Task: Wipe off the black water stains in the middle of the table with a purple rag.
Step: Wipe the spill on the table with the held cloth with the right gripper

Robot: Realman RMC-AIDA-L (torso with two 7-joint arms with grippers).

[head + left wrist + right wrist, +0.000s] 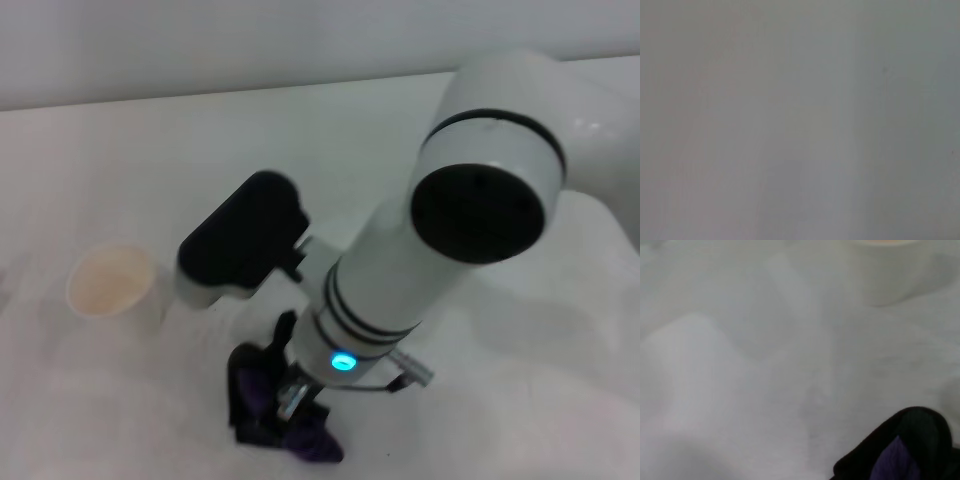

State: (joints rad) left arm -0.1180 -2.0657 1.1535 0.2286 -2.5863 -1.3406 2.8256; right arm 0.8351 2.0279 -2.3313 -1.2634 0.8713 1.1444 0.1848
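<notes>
One arm does the work before us, and we take the scene from left to right in the head view. At about nine o'clock a white paper cup stands upright on the table, well apart from the far edge, which runs pale across the twelve o'clock side; between cup and edge we see a wide bare stretch of white top. Right of the cup, the right arm reaches down across the middle toward six o'clock, its black wrist housing near the cup without touching it. The right gripper sits low at six o'clock, pressed onto the purple rag, which lies bunched on the tabletop close to the near edge of our view; we see the rag gathered under and around the tool, but we cannot tell whether the fingers are clamped on it or merely resting there. The rag looks soft and crumpled, deep purple with black trim, and the right wrist view shows a dark-edged purple fold against white table, the cup's base farther off. From three o'clock onward the tabletop lies open. We cannot make out the black water stains. The left wrist view gives only blank grey, with no left gripper visible.
</notes>
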